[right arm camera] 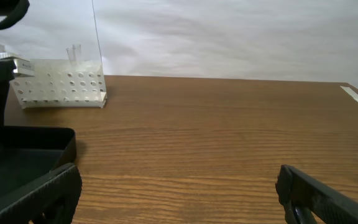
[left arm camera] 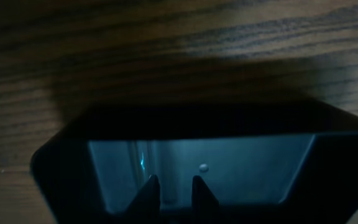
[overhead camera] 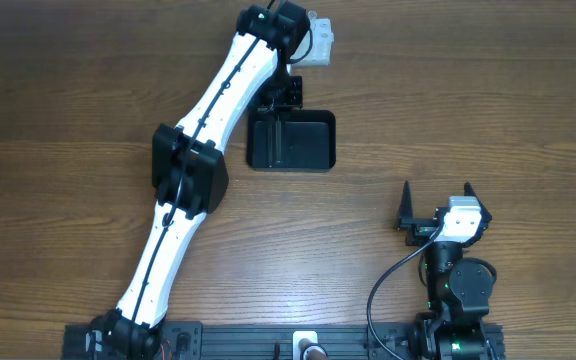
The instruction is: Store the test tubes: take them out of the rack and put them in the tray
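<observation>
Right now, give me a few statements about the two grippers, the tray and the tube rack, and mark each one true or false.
1. The left gripper is over the black tray. True.
2. The right gripper is shut on a test tube. False: it is wide open with nothing between its fingers, over the bare table.
3. The rack stands inside the tray. False: it stands on the table, outside the tray.
4. The rack is on the far side of the tray from the arms' bases. True.
</observation>
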You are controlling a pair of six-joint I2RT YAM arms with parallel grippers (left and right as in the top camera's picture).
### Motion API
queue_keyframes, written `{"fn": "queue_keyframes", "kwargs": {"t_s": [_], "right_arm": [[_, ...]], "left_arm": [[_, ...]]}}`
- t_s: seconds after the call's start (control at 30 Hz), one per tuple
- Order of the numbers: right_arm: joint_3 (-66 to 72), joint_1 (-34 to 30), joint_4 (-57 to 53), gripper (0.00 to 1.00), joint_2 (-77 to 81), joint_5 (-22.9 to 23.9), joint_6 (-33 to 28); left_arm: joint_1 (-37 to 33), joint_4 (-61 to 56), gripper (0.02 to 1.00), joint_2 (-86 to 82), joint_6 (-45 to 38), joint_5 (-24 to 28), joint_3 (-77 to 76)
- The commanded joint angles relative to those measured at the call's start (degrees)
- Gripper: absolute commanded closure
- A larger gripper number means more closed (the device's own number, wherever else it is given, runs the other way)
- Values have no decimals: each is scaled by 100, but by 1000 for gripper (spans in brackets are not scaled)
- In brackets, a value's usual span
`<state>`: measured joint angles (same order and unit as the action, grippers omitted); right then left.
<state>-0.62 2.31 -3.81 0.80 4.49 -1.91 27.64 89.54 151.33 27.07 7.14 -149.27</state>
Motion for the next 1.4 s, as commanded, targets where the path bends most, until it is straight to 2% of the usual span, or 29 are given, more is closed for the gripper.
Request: {"fn": "queue_keyframes", "kwargs": {"t_s": [0.03, 0.8, 1.0, 1.03, 1.1, 1.17, 1.4], "right_arm": [[31, 35, -24, 9, -52, -31, 15], [31, 35, -24, 9, -52, -31, 15], [31, 35, -24, 9, -52, -33, 15], [31, 35, -24, 9, -52, -33, 15], [31, 35, -24, 9, -52, -31, 15], [31, 35, -24, 9, -52, -31, 15], [31, 35, -24, 7, -52, -33, 15]], "left_arm": [[26, -76, 978, 74, 20, 76, -85], [52, -238, 974, 426, 20, 76, -85], [55, -275, 879, 426, 20, 76, -85], [55, -275, 831, 426, 20, 76, -85], [55, -275, 676, 426, 20, 76, -85], [55, -273, 627, 426, 20, 76, -85], [103, -138, 612, 415, 20, 79, -210]]}}
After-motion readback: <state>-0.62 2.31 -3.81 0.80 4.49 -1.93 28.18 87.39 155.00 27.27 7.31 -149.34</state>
